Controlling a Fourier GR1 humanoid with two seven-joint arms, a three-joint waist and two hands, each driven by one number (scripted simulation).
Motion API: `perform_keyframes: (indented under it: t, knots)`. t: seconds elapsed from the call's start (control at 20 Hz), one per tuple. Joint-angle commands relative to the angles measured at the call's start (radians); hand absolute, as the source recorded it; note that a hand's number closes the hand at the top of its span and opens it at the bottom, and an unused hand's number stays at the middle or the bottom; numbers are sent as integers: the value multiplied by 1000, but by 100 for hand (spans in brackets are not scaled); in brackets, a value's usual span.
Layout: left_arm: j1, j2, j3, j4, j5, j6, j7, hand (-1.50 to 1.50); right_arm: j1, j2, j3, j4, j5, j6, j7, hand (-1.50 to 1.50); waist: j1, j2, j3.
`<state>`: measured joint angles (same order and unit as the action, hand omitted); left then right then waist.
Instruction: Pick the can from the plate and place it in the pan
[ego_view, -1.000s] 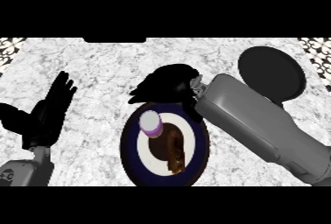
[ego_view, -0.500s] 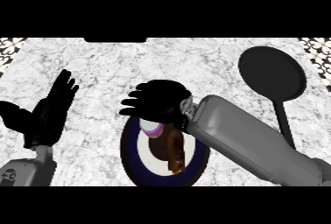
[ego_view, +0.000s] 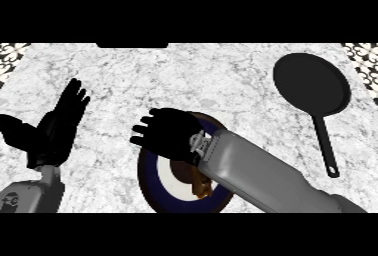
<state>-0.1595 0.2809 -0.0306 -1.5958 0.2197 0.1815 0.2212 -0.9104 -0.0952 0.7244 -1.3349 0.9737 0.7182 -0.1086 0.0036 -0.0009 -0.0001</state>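
Since the earlier frames the right hand has moved left and toward the robot, from past the plate's far rim to over the plate's far-left part; its forearm now covers more of the plate's right side. The can, seen earlier on the plate's upper left, is now hidden under that hand, so I cannot see it or tell which way its long axis runs. Judging from this, it sits directly below the palm, still on the plate. Only a brown patch shows on the plate near the forearm; cannot say what it is.

Right hand's fingers are spread and bent downward over the can's spot; whether they are closed on it I cannot tell. Left hand rests open at the view's left, fingers up.

Pan lies well apart at the upper right, handle pointing toward the robot. Right arm is the nearer one for the carry.
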Motion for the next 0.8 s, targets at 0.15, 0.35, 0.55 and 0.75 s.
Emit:
perform_keyframes:
  t: [0.15,0.35,0.55,0.75]
  knots:
    - [9,-30,16,10,-10,-24,-17,0,-21,89,-40,159,106,-48,-28,-150,4,2,0]
    - [32,-34,11,-19,-25,-36,-7,0,-11,94,1,195,90,-90,-26,-150,10,1,0]
    - [16,-29,18,-63,-45,-16,43,0,-21,94,-38,314,169,-138,-111,-150,8,2,0]
    - [-23,-80,25,81,-54,-39,-70,0,-38,95,34,318,95,-172,-63,-150,10,3,0]
